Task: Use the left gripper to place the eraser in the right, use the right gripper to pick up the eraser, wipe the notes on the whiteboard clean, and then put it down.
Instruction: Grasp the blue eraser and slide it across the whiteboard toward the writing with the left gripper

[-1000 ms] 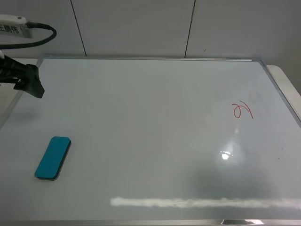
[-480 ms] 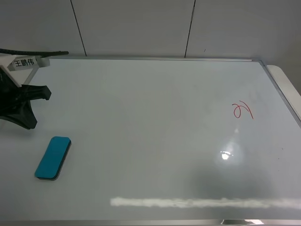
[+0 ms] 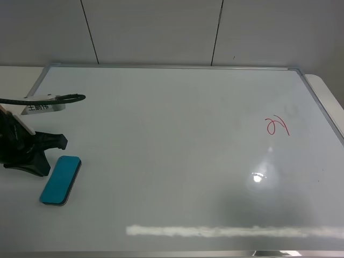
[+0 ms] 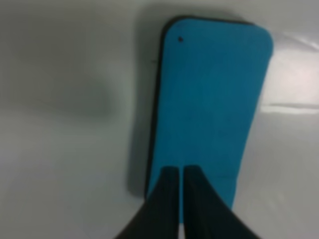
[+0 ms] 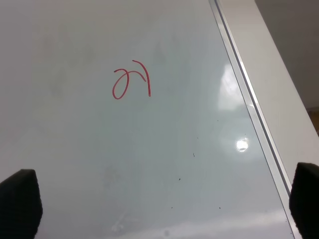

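The teal eraser [image 3: 60,180] lies flat on the whiteboard [image 3: 172,113] near its front left corner. My left gripper [image 3: 52,154] hovers just left of and behind it, fingers shut and empty. In the left wrist view the eraser [image 4: 209,109] fills the middle and the closed fingertips [image 4: 181,172] sit over its near end, not gripping it. The red notes [image 3: 277,126] are at the right of the board. The right wrist view shows the notes [image 5: 130,79] and my right gripper [image 5: 159,204], open, with its two black fingers at the frame's lower corners. The right gripper is out of the exterior view.
The board's silver frame [image 3: 322,115] runs along the right, with a white table edge [image 5: 269,74] beyond it. A grey panelled wall [image 3: 161,27] stands behind. A black cable and a white label tag [image 3: 43,106] hang off the left arm. A bright glare streak [image 3: 231,231] lies near the front.
My left gripper has moved from the board's back left corner forward and down, now just beside the eraser. The eraser and the notes have not moved.
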`<state>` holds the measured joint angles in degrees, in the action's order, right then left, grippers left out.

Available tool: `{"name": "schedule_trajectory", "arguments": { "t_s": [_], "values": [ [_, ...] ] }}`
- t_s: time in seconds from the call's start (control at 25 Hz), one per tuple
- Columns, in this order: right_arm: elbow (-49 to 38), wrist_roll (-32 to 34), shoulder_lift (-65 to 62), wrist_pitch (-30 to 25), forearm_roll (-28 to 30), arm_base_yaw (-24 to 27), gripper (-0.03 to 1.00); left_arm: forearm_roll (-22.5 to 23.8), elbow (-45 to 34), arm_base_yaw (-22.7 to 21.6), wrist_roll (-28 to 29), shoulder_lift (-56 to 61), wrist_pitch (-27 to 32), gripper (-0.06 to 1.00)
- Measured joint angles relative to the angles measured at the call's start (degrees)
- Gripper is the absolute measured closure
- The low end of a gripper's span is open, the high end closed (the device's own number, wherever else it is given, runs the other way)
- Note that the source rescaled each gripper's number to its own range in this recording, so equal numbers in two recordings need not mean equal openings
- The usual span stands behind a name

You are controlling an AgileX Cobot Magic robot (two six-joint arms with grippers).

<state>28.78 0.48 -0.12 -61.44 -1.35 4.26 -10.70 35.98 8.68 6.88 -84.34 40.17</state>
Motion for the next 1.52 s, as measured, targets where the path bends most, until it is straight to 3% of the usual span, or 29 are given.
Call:
{"name": "schedule_trajectory", "arguments": {
  "t_s": [0.48, 1.04, 1.24, 1.52],
  "values": [
    [0.0, 0.0, 0.0, 0.0, 0.0, 0.0, -0.03, -0.19, -6.14, 0.0, 1.35, -0.3, -11.11, 0.94],
    [0.0, 0.0, 0.0, 0.0, 0.0, 0.0, -0.03, -1.67, -5.26, 0.0, 1.35, -8.57, -12.88, 0.94],
    [0.0, 0.0, 0.0, 0.0, 0.0, 0.0, -0.03, -10.28, -4.56, 2.69, 1.39, -10.44, -15.58, 0.94],
    [0.0, 0.0, 0.0, 0.0, 0.0, 0.0, -0.03, -23.07, -2.51, 12.17, 1.82, -12.43, -21.72, 0.94]
  ]
}}
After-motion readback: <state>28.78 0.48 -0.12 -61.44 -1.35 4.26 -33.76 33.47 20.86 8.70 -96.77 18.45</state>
